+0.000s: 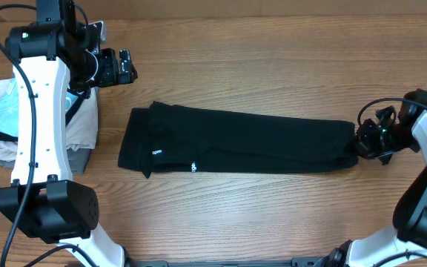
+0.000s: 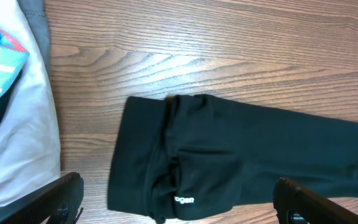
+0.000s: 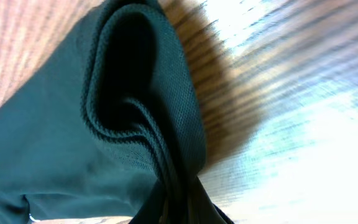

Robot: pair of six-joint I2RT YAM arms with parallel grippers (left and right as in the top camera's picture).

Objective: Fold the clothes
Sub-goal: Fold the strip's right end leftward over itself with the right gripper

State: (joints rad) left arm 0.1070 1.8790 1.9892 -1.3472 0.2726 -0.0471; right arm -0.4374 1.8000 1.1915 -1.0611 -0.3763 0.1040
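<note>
Clothes [image 1: 236, 141]: one shirt, plain black throughout, with a fine mesh-like weave in the right wrist view; small white print [image 1: 156, 153] near one end.
Table [image 1: 273, 59]: mid-brown wood with darker streaked grain.
Pile of garments [image 1: 84, 122]: off-white, with a grey piece and a light-blue piece with white lettering.
Robot arms [image 1: 39, 111]: white shells, black joints and cables.

**Small white print on black fabric**

Legible only in the left wrist view: white print [image 2: 184, 200] reading "ogen" in lowercase, near the lower fold of the black shirt [image 2: 247, 149], perhaps cut short at its start by a crease. Seen from overhead, too small to read, as is a second white mark [image 1: 193, 167] further along.
</note>
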